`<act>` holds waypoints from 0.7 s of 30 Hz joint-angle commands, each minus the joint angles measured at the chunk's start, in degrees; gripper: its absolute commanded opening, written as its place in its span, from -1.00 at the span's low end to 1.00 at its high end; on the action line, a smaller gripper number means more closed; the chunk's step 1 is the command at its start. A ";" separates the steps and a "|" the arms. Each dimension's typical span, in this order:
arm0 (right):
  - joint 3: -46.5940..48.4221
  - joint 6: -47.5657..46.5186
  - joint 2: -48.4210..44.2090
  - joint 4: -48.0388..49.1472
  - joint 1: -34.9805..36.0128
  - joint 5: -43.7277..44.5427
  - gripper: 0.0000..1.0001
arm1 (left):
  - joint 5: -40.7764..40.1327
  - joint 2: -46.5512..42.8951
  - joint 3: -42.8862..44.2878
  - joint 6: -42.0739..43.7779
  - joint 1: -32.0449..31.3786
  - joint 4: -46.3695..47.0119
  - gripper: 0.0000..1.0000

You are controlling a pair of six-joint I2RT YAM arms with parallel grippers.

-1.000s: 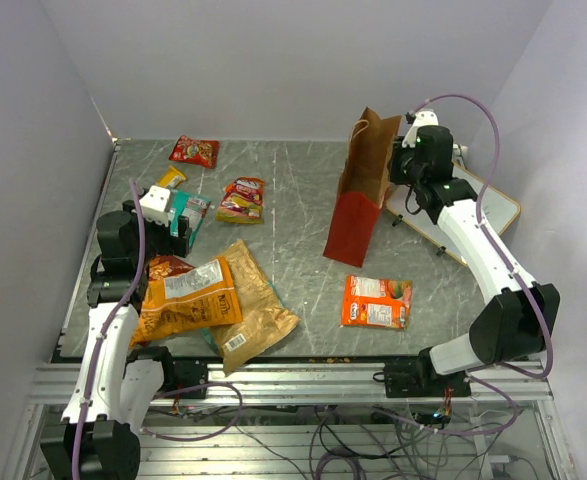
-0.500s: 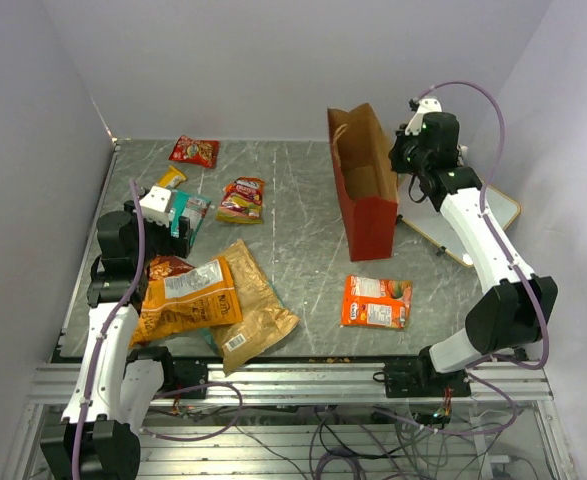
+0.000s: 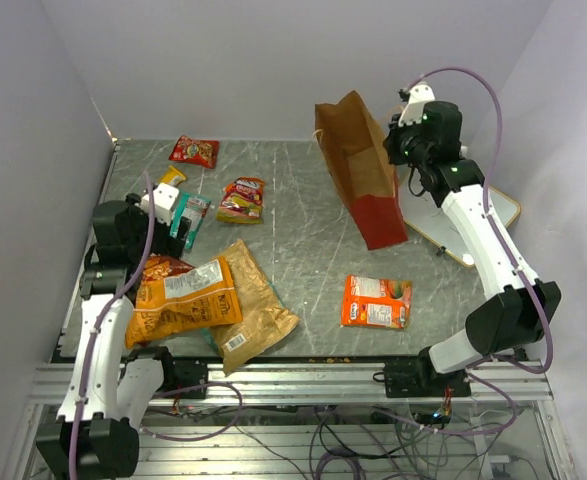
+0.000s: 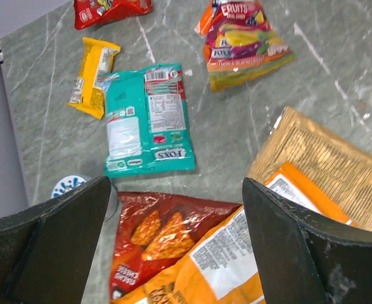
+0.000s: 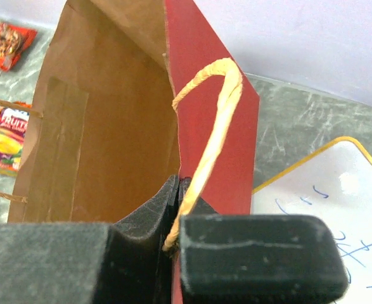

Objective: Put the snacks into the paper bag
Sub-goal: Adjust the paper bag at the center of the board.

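Observation:
The paper bag [image 3: 361, 170], red outside and brown inside, stands tilted at the back right, its open mouth leaning left. My right gripper [image 3: 401, 140] is shut on its right wall at the rim [image 5: 180, 190], beside a tan handle [image 5: 214, 120]. My left gripper [image 4: 176, 190] is open and empty above the red Doritos bag [image 4: 151, 234], the orange chip bag [image 4: 236, 266] and the gold bag [image 4: 331, 158]. Beyond lie a teal packet [image 4: 149, 120], a yellow packet [image 4: 94, 76], a small red packet [image 4: 109, 9] and a fruit packet [image 4: 243, 35]. An orange flat pack [image 3: 376, 301] lies at the front right.
A white board with scribbles [image 3: 473, 215] lies right of the bag, under my right arm; it also shows in the right wrist view [image 5: 325, 196]. Walls close the left, back and right sides. The big chip bags overlap at the front left [image 3: 203, 300].
My right gripper has swung the bag's top to the left, so the bag went from leaning right, through upright, to leaning left. My left gripper has hardly moved.

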 commanded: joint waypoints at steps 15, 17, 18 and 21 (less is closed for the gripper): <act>-1.80 -7.07 -4.73 -4.28 6.06 -3.34 -1.00 | -7.04 17.70 11.09 28.40 12.72 -32.36 0.92; -2.00 -7.42 -5.19 -4.25 6.44 -2.97 -1.00 | -6.12 18.98 11.12 28.33 17.99 -32.93 0.92; -2.18 -7.63 -5.40 -4.11 6.51 -2.75 -1.00 | -5.56 19.54 11.14 28.42 20.34 -33.26 0.92; -2.96 -8.01 -6.00 -3.61 6.69 -2.01 -1.00 | -4.44 21.74 10.36 29.21 26.60 -33.19 0.91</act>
